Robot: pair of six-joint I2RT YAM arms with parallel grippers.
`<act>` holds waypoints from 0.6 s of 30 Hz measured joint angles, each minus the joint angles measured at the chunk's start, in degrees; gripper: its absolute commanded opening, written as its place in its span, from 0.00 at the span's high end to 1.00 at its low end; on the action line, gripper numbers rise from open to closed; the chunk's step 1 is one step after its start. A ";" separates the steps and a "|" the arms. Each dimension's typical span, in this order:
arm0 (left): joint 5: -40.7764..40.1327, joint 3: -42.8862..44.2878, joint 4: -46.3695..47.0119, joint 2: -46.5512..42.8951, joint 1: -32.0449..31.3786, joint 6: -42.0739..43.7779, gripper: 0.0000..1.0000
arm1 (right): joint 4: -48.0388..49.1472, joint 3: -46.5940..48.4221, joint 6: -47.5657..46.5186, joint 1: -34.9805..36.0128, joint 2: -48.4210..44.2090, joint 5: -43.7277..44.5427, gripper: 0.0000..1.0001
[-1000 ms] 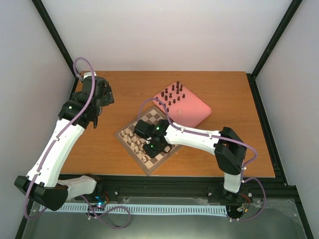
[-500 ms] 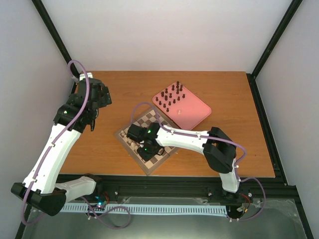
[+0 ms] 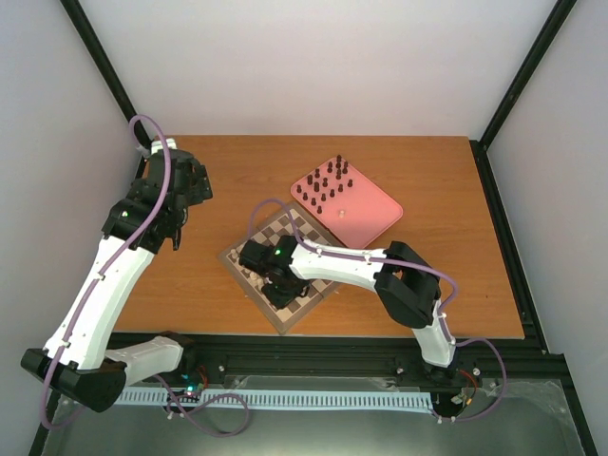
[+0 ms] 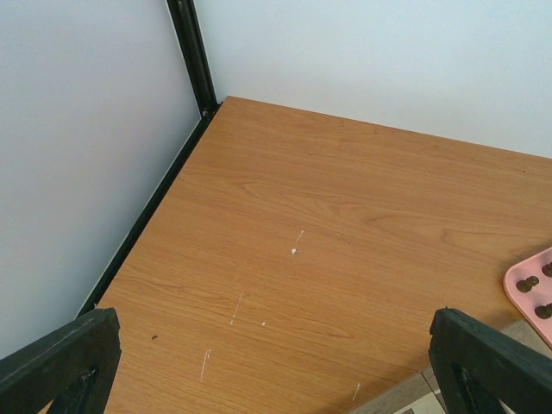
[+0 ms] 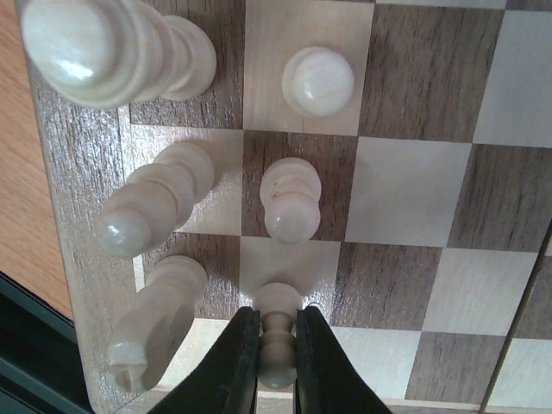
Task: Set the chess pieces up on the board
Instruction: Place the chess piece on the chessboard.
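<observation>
Now the right gripper [image 5: 278, 323] pinches 1 cream pawn [image 5: 278, 302] over the board [image 5: 405, 185]; the left gripper [image 4: 276, 366] hangs with jaws wide apart.

Board [image 5: 414, 172] checkered dark brown and pale tan; pieces [image 5: 291, 200] cream (other set [image 3: 328, 180] dark brown); tray [image 3: 372, 211] pink; counter [image 4: 345, 224] orange-brown woodgrain.

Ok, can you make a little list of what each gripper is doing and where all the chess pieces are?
Right gripper: shut on a cream pawn, low over the chessboard, near its edge
Left gripper: open, holding nothing, above bare table
Cream pieces: several standing on the chessboard beside the held pawn
Dark pieces: upright on the pink tray
Chessboard position: mid-table, turned cornerwise, next to the tray
</observation>
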 measured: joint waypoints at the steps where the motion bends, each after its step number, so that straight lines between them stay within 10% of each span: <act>1: -0.07 -0.02 0.00 0.00 0.00 0.00 0.00 | -0.13 0.07 0.00 0.00 0.00 0.02 0.97; 18: -0.35 -0.17 -0.02 -0.07 0.00 0.00 0.00 | -1.79 2.19 -0.04 0.00 1.79 0.70 0.92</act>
